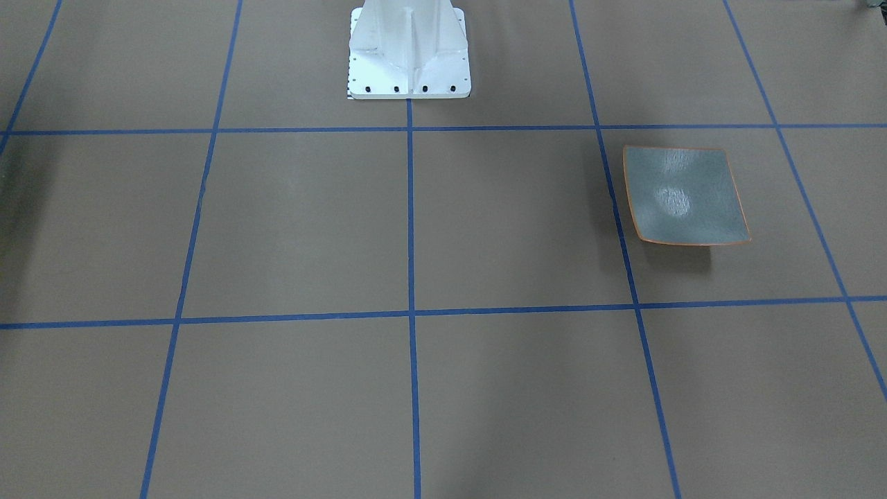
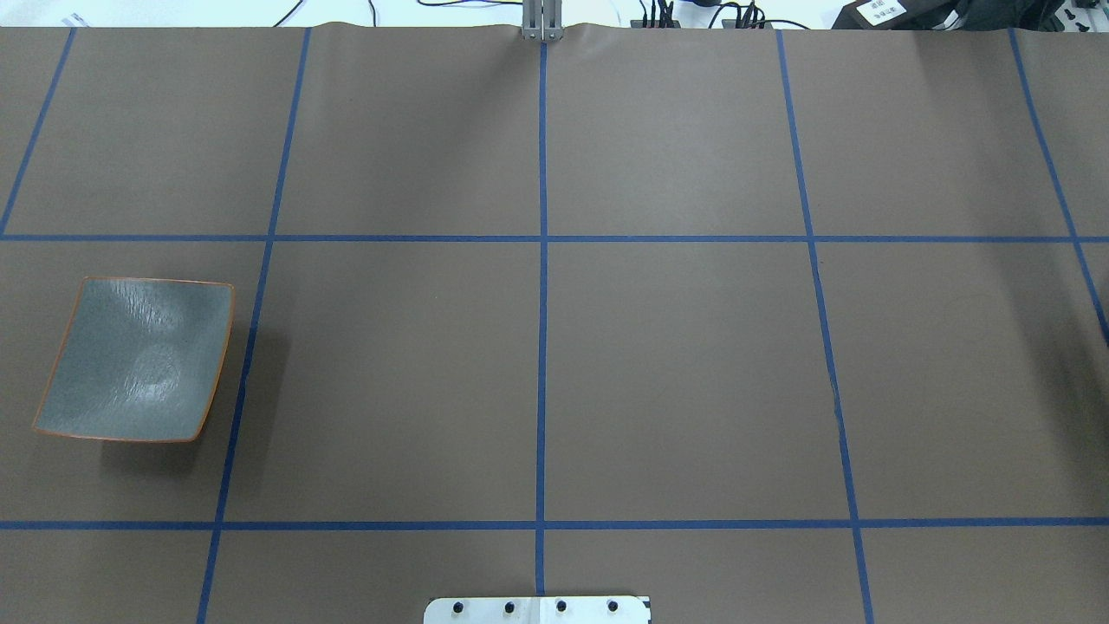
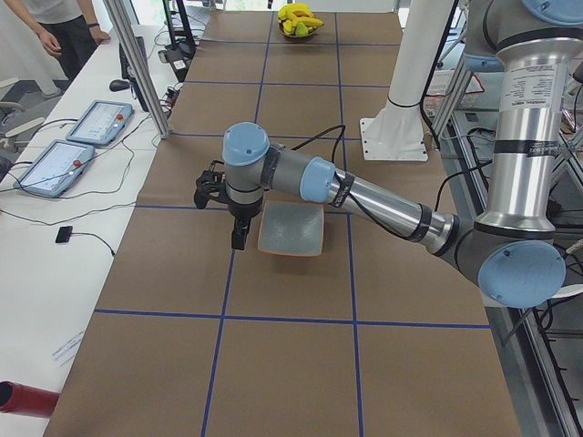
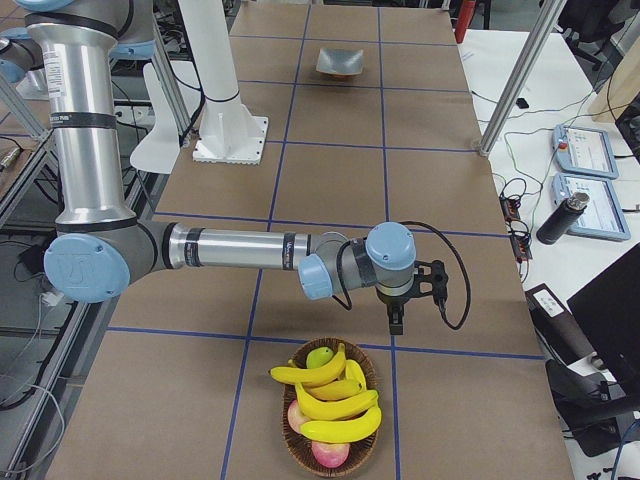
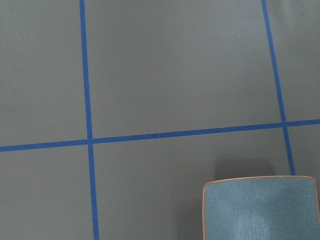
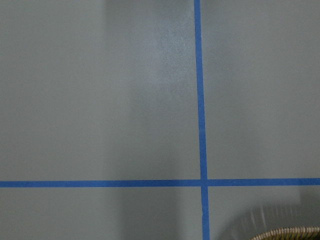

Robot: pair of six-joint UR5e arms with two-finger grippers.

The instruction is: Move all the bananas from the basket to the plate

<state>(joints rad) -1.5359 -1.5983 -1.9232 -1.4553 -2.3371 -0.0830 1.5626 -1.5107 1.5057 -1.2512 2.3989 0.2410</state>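
Observation:
Several yellow bananas (image 4: 326,400) lie piled in a woven basket (image 4: 292,432) near the table's right end, small and far in the exterior left view as bananas (image 3: 299,15). The basket's rim (image 6: 287,233) just shows in the right wrist view. My right gripper (image 4: 397,323) hangs just beyond the basket, pointing down; I cannot tell whether it is open or shut. The grey-green plate (image 2: 137,359) (image 1: 683,197) (image 5: 260,208) sits with nothing on it at the table's left side. My left gripper (image 3: 238,238) hovers beside the plate (image 3: 291,228); I cannot tell its state.
Red and green fruit lie under the bananas in the basket. The white robot base (image 1: 409,54) stands at mid-table. A side desk holds tablets (image 3: 71,142) with a person (image 3: 64,27) standing by it. A dark bottle (image 4: 558,218) and metal posts (image 4: 515,80) flank the table.

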